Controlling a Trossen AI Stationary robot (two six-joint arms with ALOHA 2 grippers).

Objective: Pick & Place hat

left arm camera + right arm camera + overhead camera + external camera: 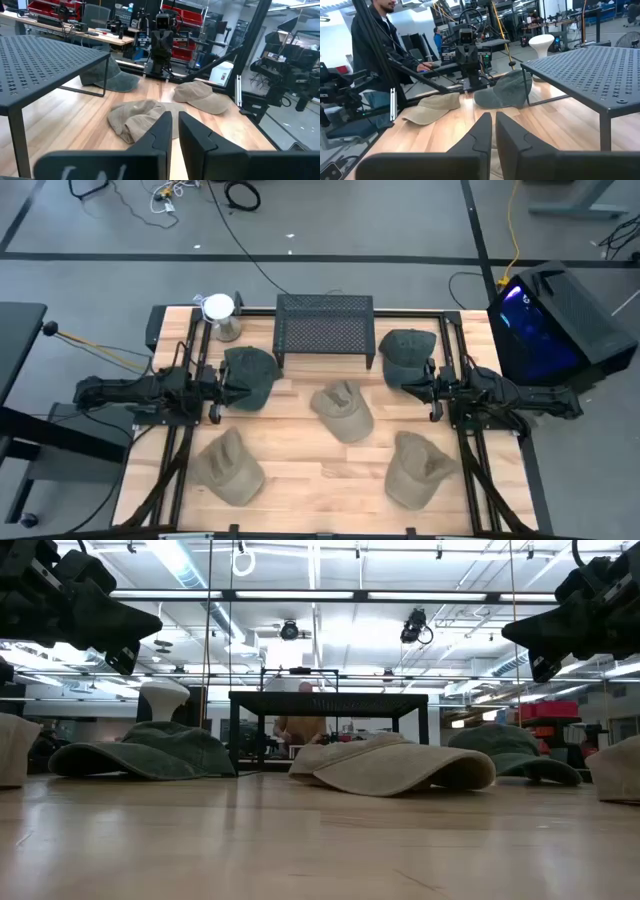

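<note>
Five caps lie on a light wooden table (320, 465) seen from above. Two are dark green: one (248, 376) just beside the left gripper (215, 387), the other (403, 355) just beside the right gripper (430, 390). Three are tan: one (341, 411) near the middle of the table, one (228, 467) at the near left, one (418, 469) at the near right. A black perforated metal stand (324, 328) sits at the far edge between the two green caps. A white-topped cup-like object (220, 315) stands at the far left corner; what it is cannot be made out.

Both arms are held raised at the table's sides, facing each other. Each gripper's fingers are nearly together with only a thin slit between them, and neither holds anything. No cap is being touched.

No brand or lettering can be read on any cap. Pale marks on the left wrist's dark housing are too blurred to read, as is faint text on the stand's front edge in the low view.

From table height, the near caps at both edges are cut off. A person (380, 42) in dark clothing stands beside the table in the right wrist view, partly out of frame. A dark box with a glowing blue-purple panel (545, 325) sits to the right of the table.
</note>
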